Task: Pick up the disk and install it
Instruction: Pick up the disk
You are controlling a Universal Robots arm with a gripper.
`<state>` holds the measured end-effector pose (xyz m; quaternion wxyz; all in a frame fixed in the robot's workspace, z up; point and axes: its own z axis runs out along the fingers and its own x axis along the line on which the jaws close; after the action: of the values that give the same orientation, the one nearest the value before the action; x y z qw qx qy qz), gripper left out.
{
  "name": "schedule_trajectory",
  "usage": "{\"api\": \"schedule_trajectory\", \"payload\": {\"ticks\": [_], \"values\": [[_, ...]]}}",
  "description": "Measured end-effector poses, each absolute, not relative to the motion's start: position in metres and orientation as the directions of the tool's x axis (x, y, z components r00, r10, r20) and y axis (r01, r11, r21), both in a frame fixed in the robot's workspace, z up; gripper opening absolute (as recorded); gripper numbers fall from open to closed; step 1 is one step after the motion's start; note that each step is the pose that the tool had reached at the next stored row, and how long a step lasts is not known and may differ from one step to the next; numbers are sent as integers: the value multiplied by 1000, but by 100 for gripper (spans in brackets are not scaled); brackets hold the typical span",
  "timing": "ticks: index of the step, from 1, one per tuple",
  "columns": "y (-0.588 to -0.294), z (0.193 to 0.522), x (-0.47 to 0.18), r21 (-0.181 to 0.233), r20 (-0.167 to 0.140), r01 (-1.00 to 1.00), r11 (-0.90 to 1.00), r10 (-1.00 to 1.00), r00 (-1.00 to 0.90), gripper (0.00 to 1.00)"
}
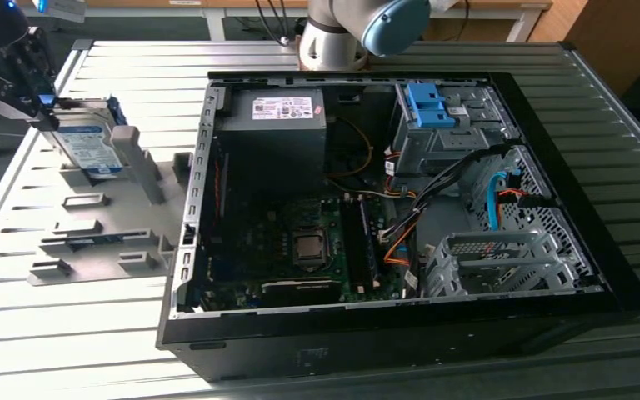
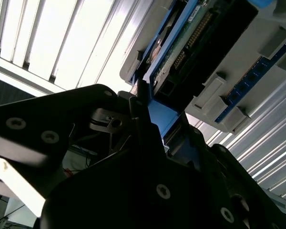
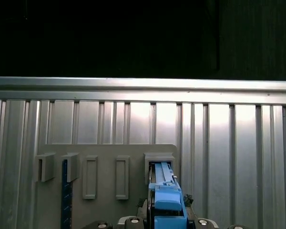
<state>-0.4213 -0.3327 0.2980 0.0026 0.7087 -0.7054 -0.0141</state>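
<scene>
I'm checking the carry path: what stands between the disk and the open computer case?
In the exterior view, two grey upright posts on the fixture plate stand between the disk and the computer case.

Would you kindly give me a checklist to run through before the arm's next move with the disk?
1. Claw closed on the disk by its blue frame: ok.
2. Disk upright in its slot in the grey holder: ok.
3. Disk fully lifted clear of that slot: not yet.
4. Case open, inside reachable from above: ok.
5. Metal cage in the case empty: ok.
6. Cables clear of the way in: cannot tell; several lie loose beside the cage.
</scene>
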Motion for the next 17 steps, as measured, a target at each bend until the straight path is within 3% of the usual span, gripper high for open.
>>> {"api": "schedule_trajectory", "payload": {"ticks": [8,9,15,17], "values": [[-333,299,-421,24,-16,-1000,-5,-1000,4,38],[-333,299,-421,24,-16,-1000,-5,-1000,4,45],[-333,298,-421,24,-16,-1000,-5,-1000,4,45],[-333,298,-421,24,-16,-1000,-5,-1000,4,36]]}}
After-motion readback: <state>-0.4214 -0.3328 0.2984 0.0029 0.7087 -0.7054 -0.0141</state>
